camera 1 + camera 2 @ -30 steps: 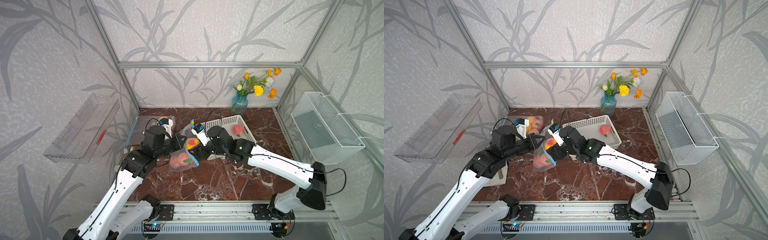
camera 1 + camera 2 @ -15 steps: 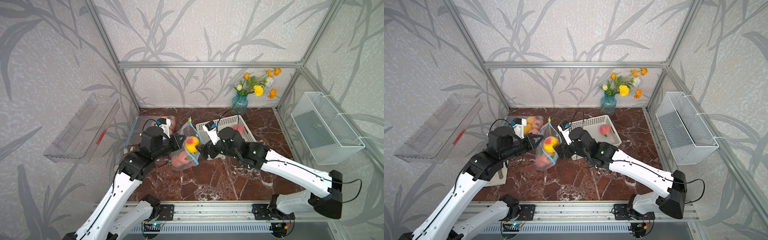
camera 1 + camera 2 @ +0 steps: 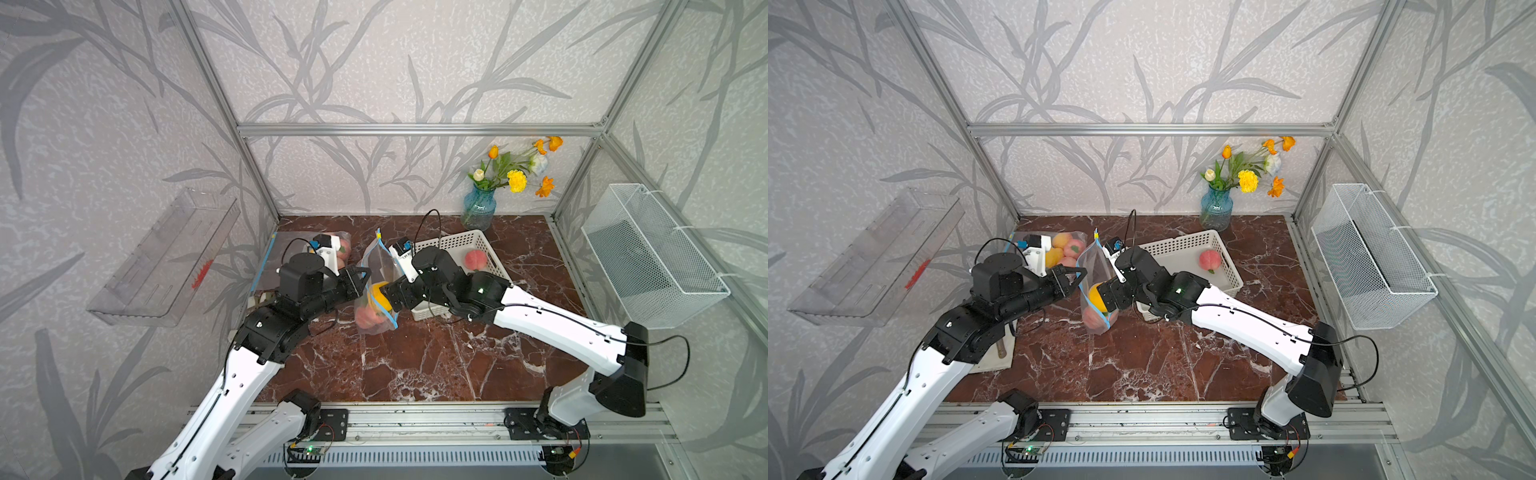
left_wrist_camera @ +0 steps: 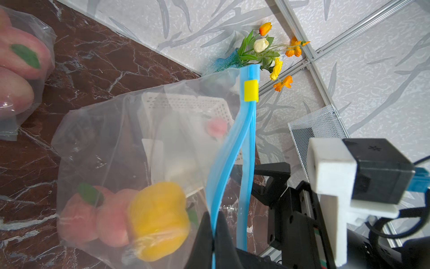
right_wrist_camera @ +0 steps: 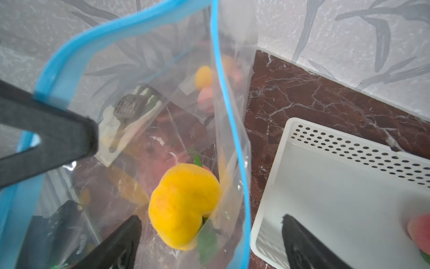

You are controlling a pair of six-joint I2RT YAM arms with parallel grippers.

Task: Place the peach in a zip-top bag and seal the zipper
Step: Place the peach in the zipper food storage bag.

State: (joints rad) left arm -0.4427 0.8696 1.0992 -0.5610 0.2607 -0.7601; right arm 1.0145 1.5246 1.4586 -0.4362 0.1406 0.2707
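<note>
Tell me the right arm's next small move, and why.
Probably draw the right gripper back from the mouth of the bag. Its jaws are open and the yellow peach lies loose inside the bag, so the drop looks done. The left gripper pinches the zipper edge, holding the mouth up, and the slider sits at the far end; sealing needs that mouth clear.

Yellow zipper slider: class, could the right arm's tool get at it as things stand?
Probably yes: the right tool is open and empty, the slider stands clear at the bag's raised end, and the left tool pinches the rim lower down.
</note>
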